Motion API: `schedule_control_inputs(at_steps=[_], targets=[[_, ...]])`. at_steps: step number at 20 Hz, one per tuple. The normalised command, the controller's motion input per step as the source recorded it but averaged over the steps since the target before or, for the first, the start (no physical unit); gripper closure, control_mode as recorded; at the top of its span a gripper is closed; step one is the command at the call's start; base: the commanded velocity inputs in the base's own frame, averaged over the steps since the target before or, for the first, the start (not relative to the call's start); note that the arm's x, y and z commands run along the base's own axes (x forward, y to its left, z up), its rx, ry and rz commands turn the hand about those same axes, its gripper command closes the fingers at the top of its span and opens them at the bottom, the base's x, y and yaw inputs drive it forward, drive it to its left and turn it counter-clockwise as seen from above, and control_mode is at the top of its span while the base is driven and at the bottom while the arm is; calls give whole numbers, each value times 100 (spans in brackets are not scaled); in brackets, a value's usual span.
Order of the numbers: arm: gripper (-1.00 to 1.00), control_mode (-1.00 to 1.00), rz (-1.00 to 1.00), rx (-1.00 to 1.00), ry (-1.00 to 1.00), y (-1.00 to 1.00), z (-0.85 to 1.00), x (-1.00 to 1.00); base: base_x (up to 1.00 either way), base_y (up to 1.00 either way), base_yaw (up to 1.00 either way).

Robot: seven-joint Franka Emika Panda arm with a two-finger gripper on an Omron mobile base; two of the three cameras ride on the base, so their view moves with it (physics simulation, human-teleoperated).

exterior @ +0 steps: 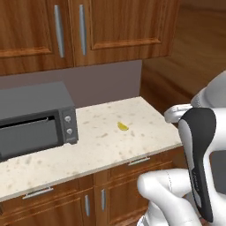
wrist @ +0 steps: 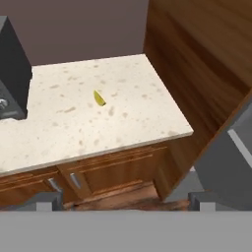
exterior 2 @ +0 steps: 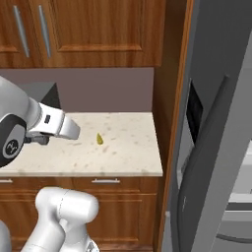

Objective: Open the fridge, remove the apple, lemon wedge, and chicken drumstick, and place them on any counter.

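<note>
- Leftmost, your oven (exterior: 33, 119) stands on the counter (exterior: 57, 161).
- Centre: lemon wedge (exterior: 122, 126) lies on the counter, delivered.
- Your gripper (wrist: 125, 199) hangs wide apart, carrying nothing.
- Right: fridge (exterior 2: 216, 147) door stands ajar; judge apple and drumstick still to fetch.

Three looks at one kitchen corner

Left base view from behind, facing counter (exterior: 145, 132) and microwave (exterior: 35, 119). Right base view facing same counter beside fridge (exterior 2: 216, 147). Hand view from above, looking down, closer in. Shared by all: lemon wedge (wrist: 99, 98).
</note>
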Motion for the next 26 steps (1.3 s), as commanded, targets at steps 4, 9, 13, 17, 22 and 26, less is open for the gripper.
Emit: schedule_control_inputs(at_steps=[4, 9, 13, 17, 22, 26], targets=[[-100, 100, 0, 0, 0, 0, 0, 0, -100, -27, 4], [-100, 100, 0, 0, 0, 0, 0, 0, -100, -21, 7], [-100, 100, 0, 0, 0, 0, 0, 0, -100, -46, 15], [-100, 100, 0, 0, 0, 0, 0, 0, -88, -62, 26], [-100, 100, 0, 0, 0, 0, 0, 0, -57, -74, 40], [-100, 100, 0, 0, 0, 0, 0, 0, -14, -89, 43]])
